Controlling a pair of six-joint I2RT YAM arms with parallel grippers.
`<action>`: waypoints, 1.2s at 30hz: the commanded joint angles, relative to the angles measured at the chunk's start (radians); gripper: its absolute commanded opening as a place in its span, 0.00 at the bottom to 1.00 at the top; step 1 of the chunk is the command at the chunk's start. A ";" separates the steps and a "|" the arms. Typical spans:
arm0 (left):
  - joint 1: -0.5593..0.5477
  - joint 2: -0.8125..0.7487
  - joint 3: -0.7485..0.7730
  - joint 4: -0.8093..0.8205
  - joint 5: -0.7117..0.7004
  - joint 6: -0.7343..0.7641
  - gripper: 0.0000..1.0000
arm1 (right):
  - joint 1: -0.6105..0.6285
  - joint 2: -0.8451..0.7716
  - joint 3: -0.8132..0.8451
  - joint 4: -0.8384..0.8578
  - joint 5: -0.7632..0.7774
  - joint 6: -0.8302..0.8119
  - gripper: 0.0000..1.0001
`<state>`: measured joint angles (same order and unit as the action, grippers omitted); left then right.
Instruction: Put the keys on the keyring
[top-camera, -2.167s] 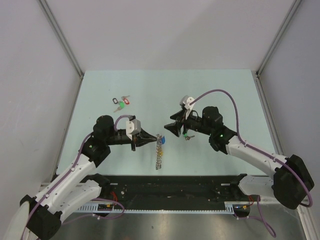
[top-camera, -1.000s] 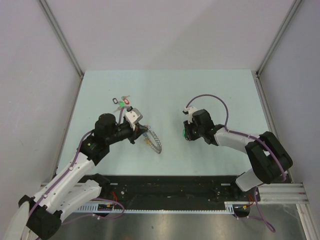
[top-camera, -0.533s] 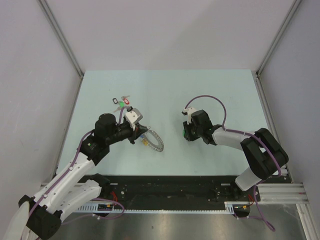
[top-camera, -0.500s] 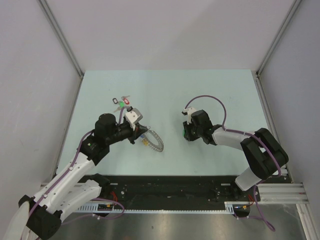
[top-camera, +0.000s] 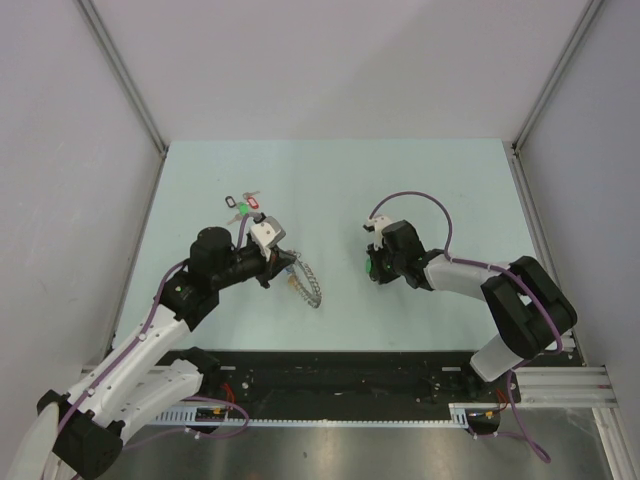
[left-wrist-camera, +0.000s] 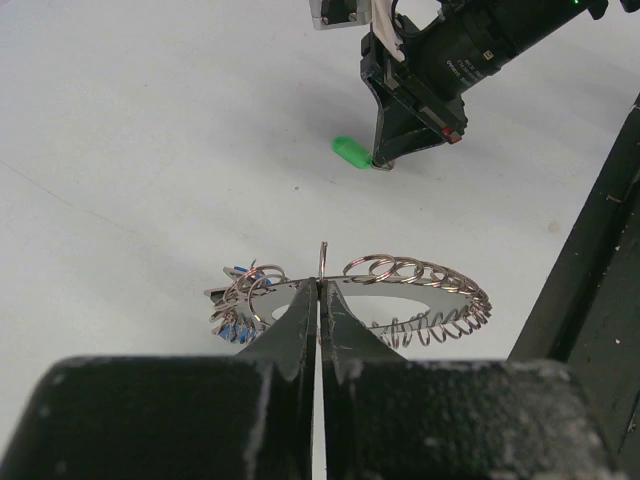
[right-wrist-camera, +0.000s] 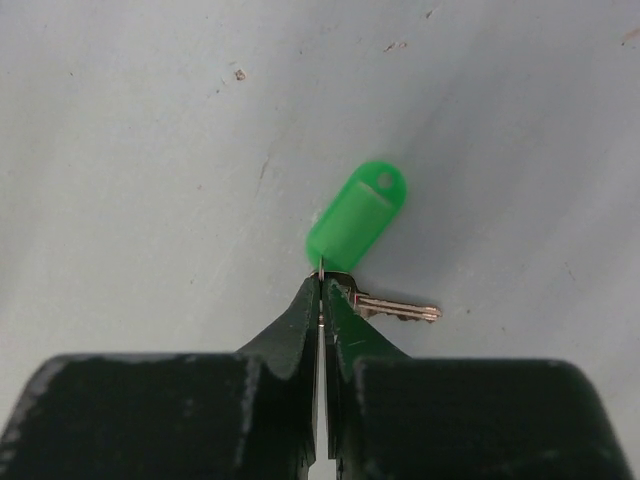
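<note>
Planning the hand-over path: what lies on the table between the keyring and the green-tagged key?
Nothing. Only bare table separates the keyring from the green-tagged key. This is clearest in the left wrist view, and the top view agrees.

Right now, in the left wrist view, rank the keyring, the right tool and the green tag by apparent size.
1. right tool.
2. keyring, though nearest the camera.
3. green tag, smallest.
</note>
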<state>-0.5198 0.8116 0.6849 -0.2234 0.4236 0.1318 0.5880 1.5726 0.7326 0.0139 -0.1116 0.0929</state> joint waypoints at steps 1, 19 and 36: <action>-0.005 0.000 0.053 0.047 0.027 0.017 0.00 | 0.015 -0.051 0.016 -0.008 0.006 -0.022 0.00; -0.022 0.110 0.013 0.087 0.283 0.155 0.00 | 0.041 -0.374 0.099 -0.118 -0.417 -0.372 0.00; -0.079 0.190 0.008 0.084 0.408 0.233 0.00 | 0.231 -0.417 0.090 -0.141 -0.338 -0.436 0.00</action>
<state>-0.5884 1.0000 0.6830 -0.1967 0.7540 0.3149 0.7998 1.1847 0.7963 -0.1452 -0.4767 -0.3191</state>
